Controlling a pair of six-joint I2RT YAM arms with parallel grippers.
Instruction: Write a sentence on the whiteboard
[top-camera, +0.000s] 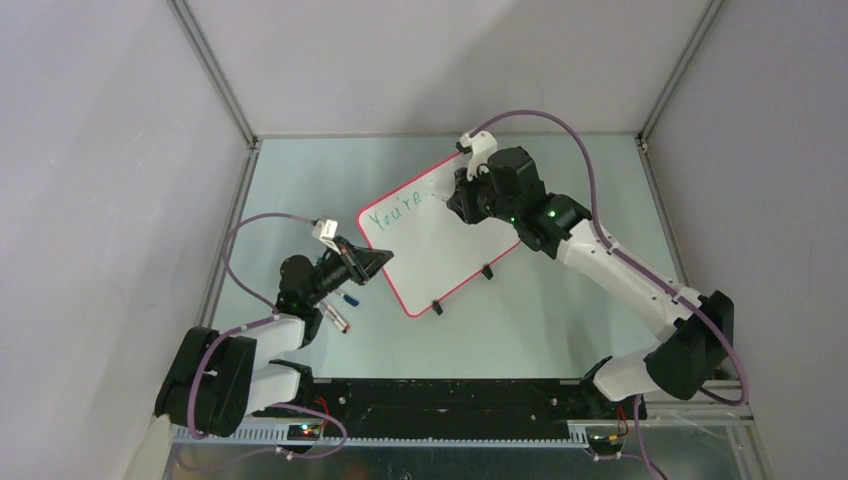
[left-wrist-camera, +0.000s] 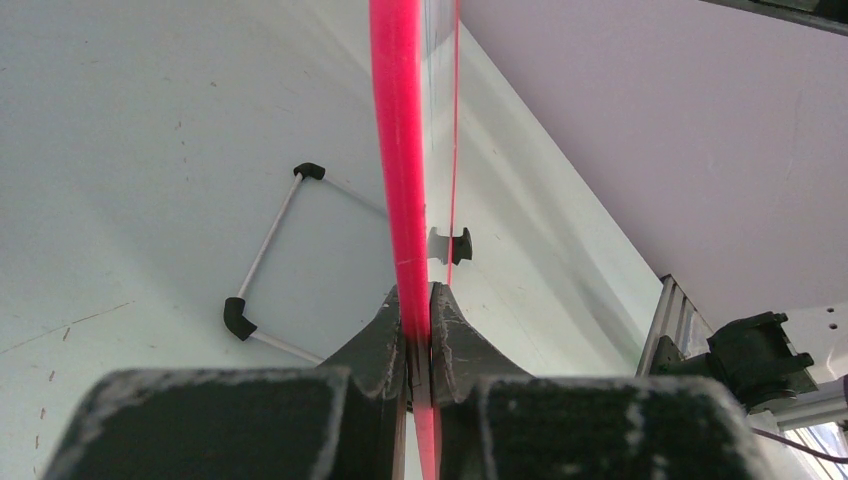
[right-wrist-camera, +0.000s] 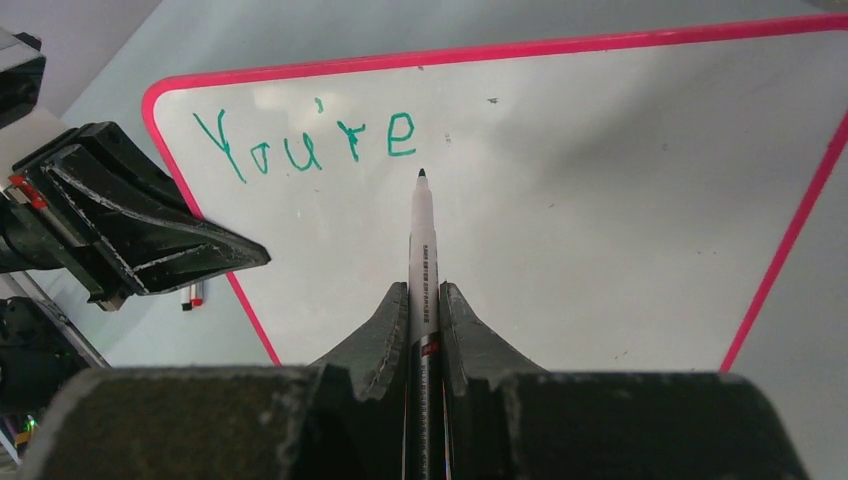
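Top external view, items as we are finding them.

1. Board (top-camera: 430, 240): we are seeing it on the bench (top-camera: 580, 180), turned at a slant between the two arms. A pink rim (top-camera: 400, 290) is running all round it, and two black clips (top-camera: 487, 271) are sitting on its near edge. It is not lying flat but is raised at its left edge.

2. Lettering (top-camera: 392, 212): green, reading "You're", running along the board's far-left end. The rest of the white face is showing bare.

3. Left hand (top-camera: 375, 262): we are finding it clenched on the board's left edge. In the left wrist view its fingers (left-wrist-camera: 385, 330) are pinching the rim edge-on, with the pink strip rising straight up between them.

4. Right hand (top-camera: 462, 195): we are finding it over the board's far end, clenched on a pen (right-wrist-camera: 422, 250). In the right wrist view the pen is sticking straight out between the fingers, its dark tip sitting just below and right of the last "e". Whether the tip is touching the board, we are not able to tell.

5. Loose pens: three are lying on the bench beside the left arm, near the board's left edge but apart from it. One is showing a blue cap (top-camera: 350, 297); another is white with a red end.
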